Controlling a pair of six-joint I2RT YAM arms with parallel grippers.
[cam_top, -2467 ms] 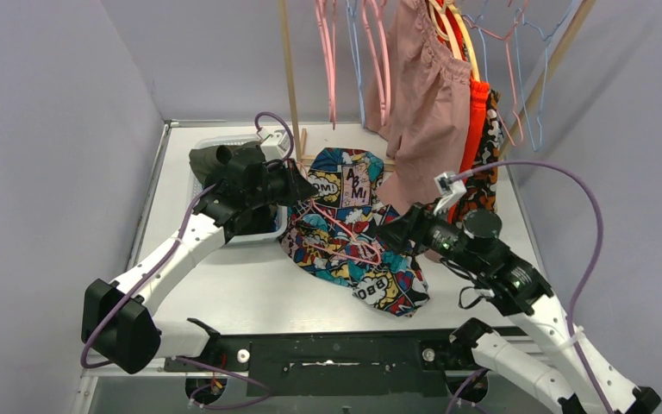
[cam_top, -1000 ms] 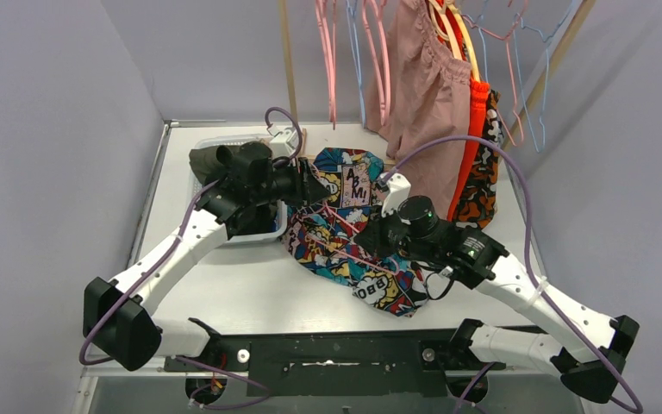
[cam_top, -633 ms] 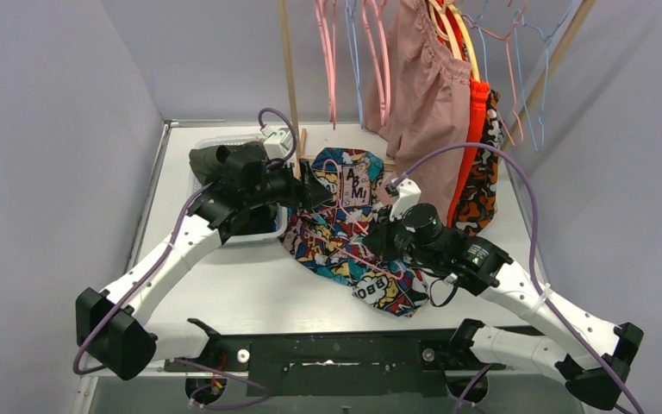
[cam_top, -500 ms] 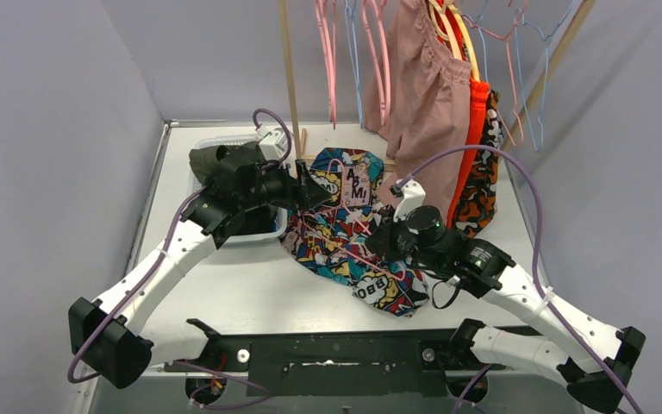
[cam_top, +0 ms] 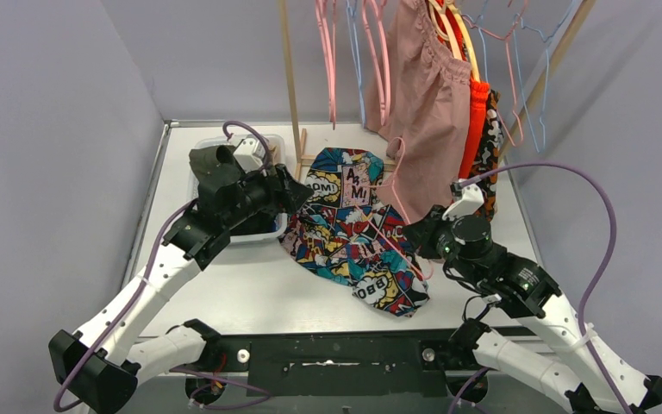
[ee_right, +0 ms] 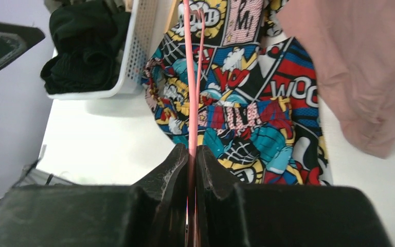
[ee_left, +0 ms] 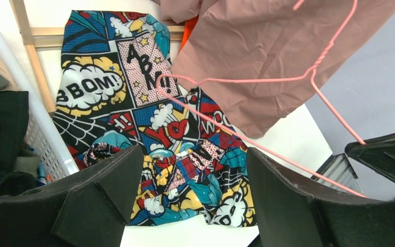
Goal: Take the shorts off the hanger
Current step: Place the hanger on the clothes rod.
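The multicolour comic-print shorts (cam_top: pixel 345 233) lie spread on the white table, apart from both grippers. A thin pink wire hanger (ee_right: pixel 190 77) is free of them and slants above them, its hook towards the dusty pink shorts (ee_left: pixel 267 51). My right gripper (cam_top: pixel 420 235) is shut on the hanger's wire, which is pinched between its fingertips (ee_right: pixel 177 159). My left gripper (cam_top: pixel 297 194) stands open beside the basket with nothing between its fingers (ee_left: pixel 108 190). In the left wrist view the hanger (ee_left: pixel 236 81) crosses above the comic-print shorts (ee_left: pixel 133 103).
A white basket (cam_top: pixel 263 231) holding dark garments (ee_right: pixel 82 46) stands at the back left under the left arm. On the rack behind, dusty pink shorts (cam_top: pixel 427 112), orange shorts (cam_top: pixel 476 121) and orange-black patterned shorts (cam_top: pixel 485 168) hang beside empty pink hangers (cam_top: pixel 329 60). A wooden post (cam_top: pixel 289 69) rises mid-back.
The left gripper opened and rose a little. The right gripper closed on the pink hanger above the comic-print shorts, which now lie on the table.
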